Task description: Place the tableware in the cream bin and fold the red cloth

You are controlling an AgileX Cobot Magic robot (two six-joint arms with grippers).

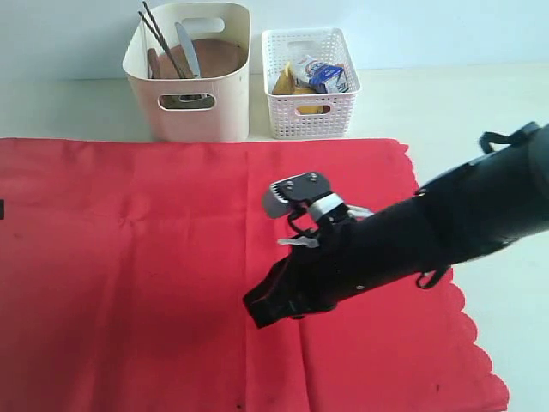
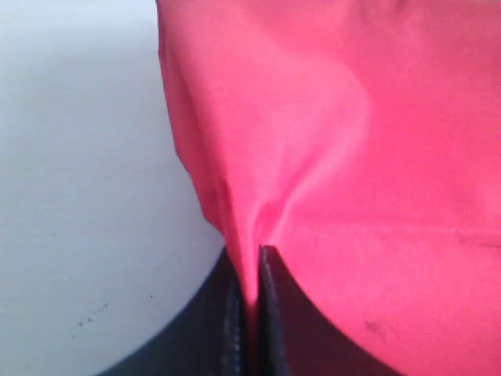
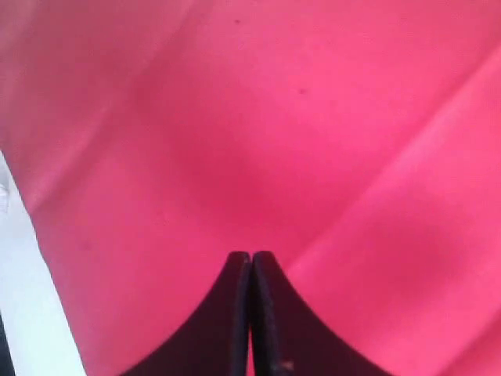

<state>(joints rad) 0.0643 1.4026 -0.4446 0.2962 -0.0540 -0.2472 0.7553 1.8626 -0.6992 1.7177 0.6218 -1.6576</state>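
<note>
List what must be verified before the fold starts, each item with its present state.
1. Load in the cream bin: chopsticks, knife and plate show inside; other pieces cannot tell.
2. Nothing lying on the red cloth: ok where the exterior view shows it.
3. Grip of the left pincer on the cloth's edge: ok, fabric is pinched between its fingers.
4. Grip of the right pincer: none; it is shut over the cloth.
5. Cloth spread flat: not yet, its left edge is held up off the table.

We see the left gripper [image 2: 252,258] pinching the red cloth [image 2: 352,157] at its edge, fabric puckered ahead of the tips, table [image 2: 78,196] alongside.
</note>
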